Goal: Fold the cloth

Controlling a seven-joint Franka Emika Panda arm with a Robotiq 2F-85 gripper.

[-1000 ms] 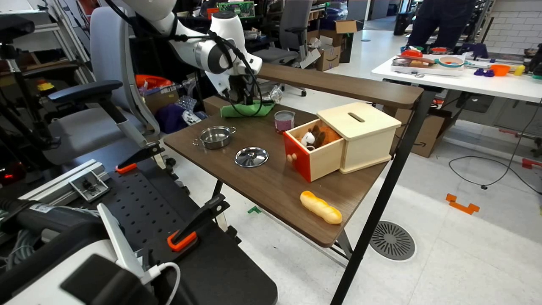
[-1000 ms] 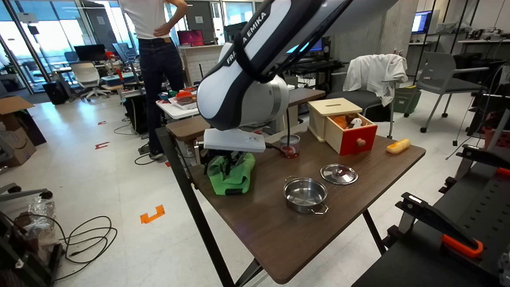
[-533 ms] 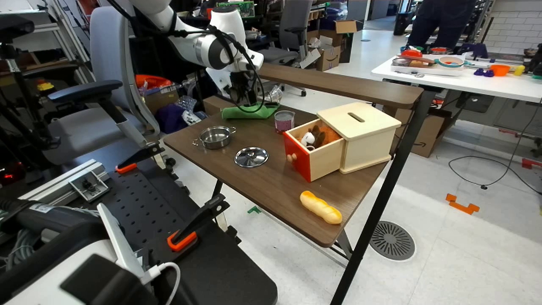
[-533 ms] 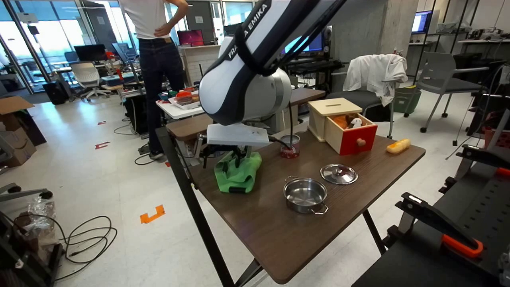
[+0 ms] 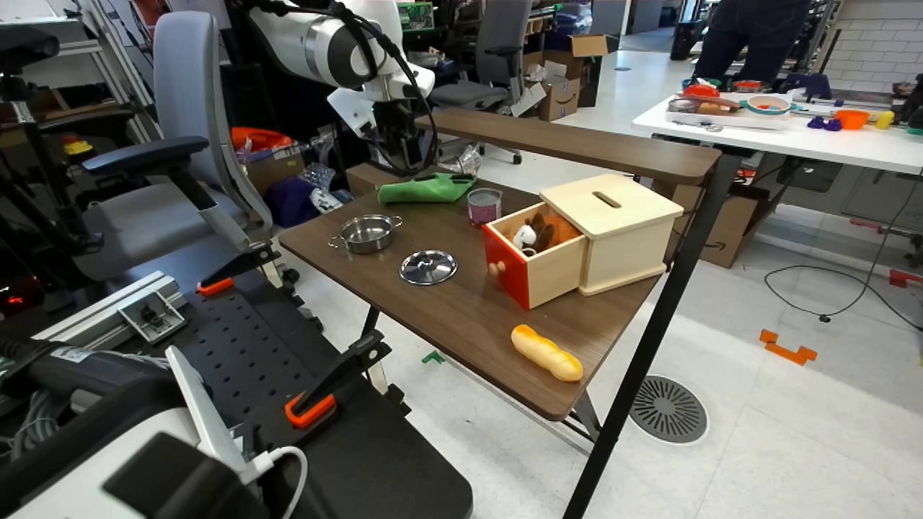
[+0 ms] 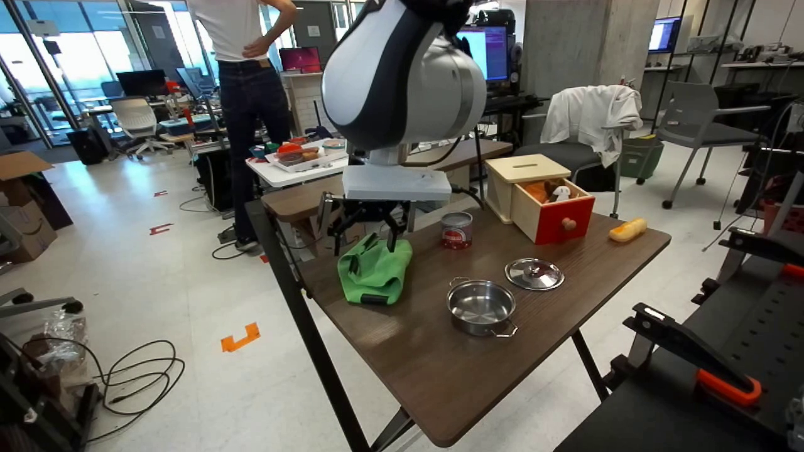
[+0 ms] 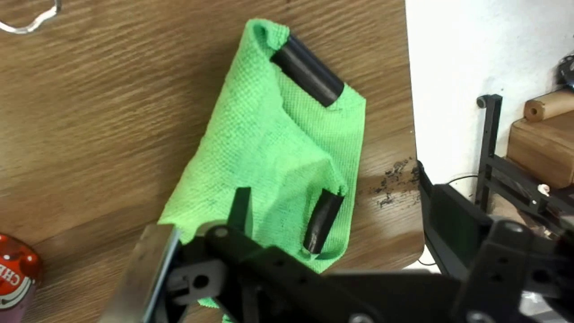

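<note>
The green cloth lies partly folded over itself on the brown table, with black strips on it. It shows in both exterior views (image 5: 425, 189) (image 6: 375, 270) and in the wrist view (image 7: 251, 134). In the wrist view, one black strip is near its top corner and another near the gripper. My gripper is open and empty above the cloth, with its fingers spread wide, in the exterior views (image 5: 409, 160) (image 6: 365, 246) and the wrist view (image 7: 345, 211). One finger is over the cloth and the other is near its edge. Part of the cloth is hidden behind the gripper.
A can (image 6: 456, 230) stands close to the cloth. A steel pot (image 6: 482, 306) and its lid (image 6: 534, 274) are nearby on the table (image 6: 440, 376). A wooden box with an open red drawer (image 5: 577, 241) and a toy bread (image 5: 546, 352) are farther along. A raised shelf (image 5: 570, 144) runs behind.
My gripper has risen off the cloth and its fingers have spread apart. The cloth shifted slightly toward the can between the two earlier moments, then stayed in place.
</note>
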